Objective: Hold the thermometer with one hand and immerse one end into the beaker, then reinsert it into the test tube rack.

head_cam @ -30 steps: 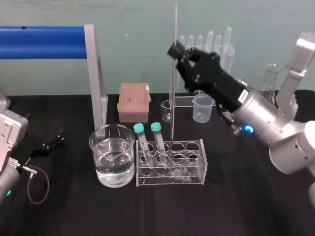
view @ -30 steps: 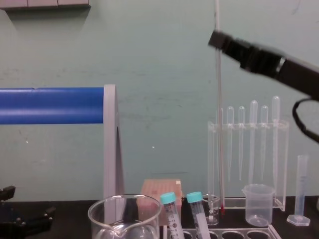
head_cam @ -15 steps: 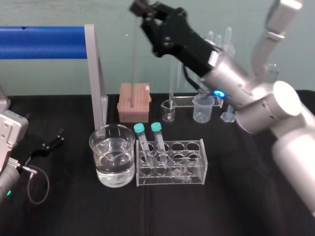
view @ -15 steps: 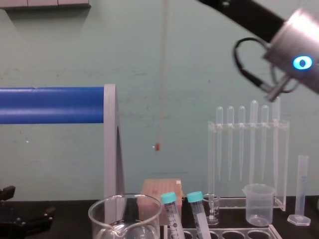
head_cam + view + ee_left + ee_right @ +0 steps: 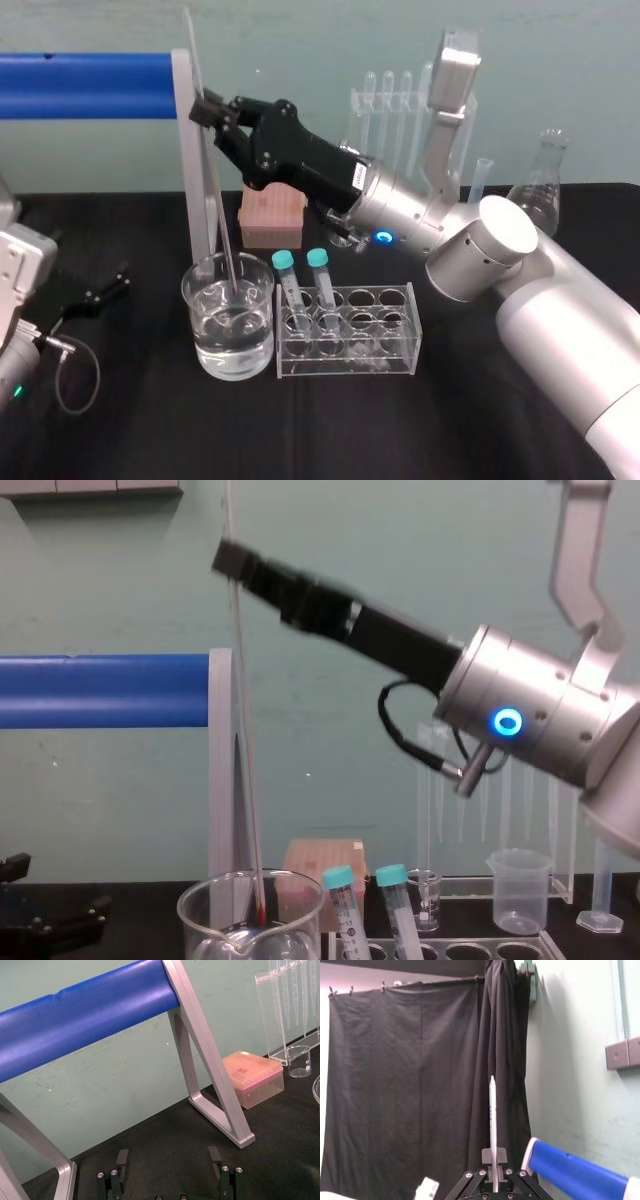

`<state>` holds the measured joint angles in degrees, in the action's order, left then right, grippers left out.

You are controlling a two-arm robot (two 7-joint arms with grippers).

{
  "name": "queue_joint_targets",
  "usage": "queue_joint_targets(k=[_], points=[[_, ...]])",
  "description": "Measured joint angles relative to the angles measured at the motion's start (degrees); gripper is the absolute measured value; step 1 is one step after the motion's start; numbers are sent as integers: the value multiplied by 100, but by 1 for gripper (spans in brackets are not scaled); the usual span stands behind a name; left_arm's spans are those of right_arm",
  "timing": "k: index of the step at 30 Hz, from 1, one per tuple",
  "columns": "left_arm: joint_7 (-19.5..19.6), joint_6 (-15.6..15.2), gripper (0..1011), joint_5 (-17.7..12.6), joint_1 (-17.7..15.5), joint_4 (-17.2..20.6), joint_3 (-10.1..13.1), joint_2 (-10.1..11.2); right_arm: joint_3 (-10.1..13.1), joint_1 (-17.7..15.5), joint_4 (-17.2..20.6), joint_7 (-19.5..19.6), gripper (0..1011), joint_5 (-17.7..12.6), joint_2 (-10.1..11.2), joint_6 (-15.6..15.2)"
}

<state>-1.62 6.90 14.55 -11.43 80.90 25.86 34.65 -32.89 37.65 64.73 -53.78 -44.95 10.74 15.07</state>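
Thermometer, pinched in right end effector, now lowered from midair into beaker.

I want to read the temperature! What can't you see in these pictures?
Chest view: top of the thermometer cut off by the upper edge; bottom of the beaker by the lower edge.
Head view: its marks are too small to read.
Right wrist view: the right gripper, shut on it, hides its lower end.
Parked far left: the left gripper, open.
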Motion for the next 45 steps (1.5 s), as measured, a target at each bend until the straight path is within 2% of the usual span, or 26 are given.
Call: queue_joint_targets(k=[10,21,45], points=[[0,0,1008,0,0,0,0,0,-98,-61,-387,-9,55,154,-66,31],[0,0,1008,0,0,0,0,0,-123,-116,-594,37,55,324,-111,63],[0,0,1008,0,0,0,0,0,-62,-251,-647,110,55,494,-170,114]])
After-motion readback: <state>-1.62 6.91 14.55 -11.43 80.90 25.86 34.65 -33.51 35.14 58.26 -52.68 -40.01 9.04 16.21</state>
